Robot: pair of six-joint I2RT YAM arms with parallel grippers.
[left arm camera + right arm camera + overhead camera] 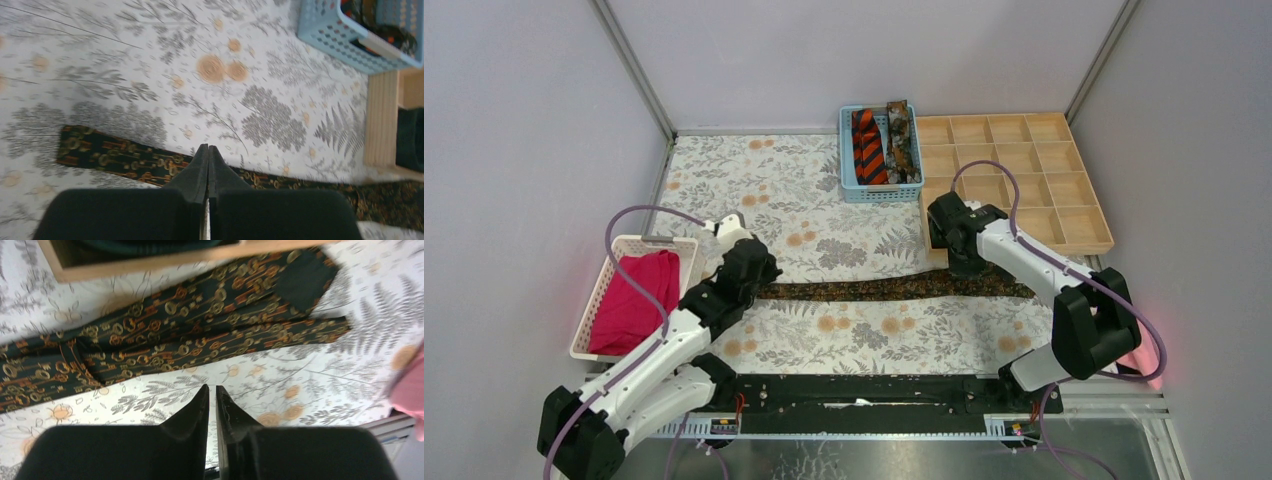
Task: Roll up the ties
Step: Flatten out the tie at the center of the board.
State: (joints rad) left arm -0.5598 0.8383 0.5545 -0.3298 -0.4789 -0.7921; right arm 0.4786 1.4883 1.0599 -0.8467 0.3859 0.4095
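white basket: left edge of the desk, a magenta cloth inside.
left gripper: closed, fingers pressed together, tips over the narrow left part of the patterned tie.
patterned tie: flat strip across the middle of the desk, wide end by the wooden tray.
blue basket: far edge, holds a striped tie and a brown tie.
right gripper: almost closed, a thin slit, nothing in it, just beside the wide end.
wooden tray: far right corner.
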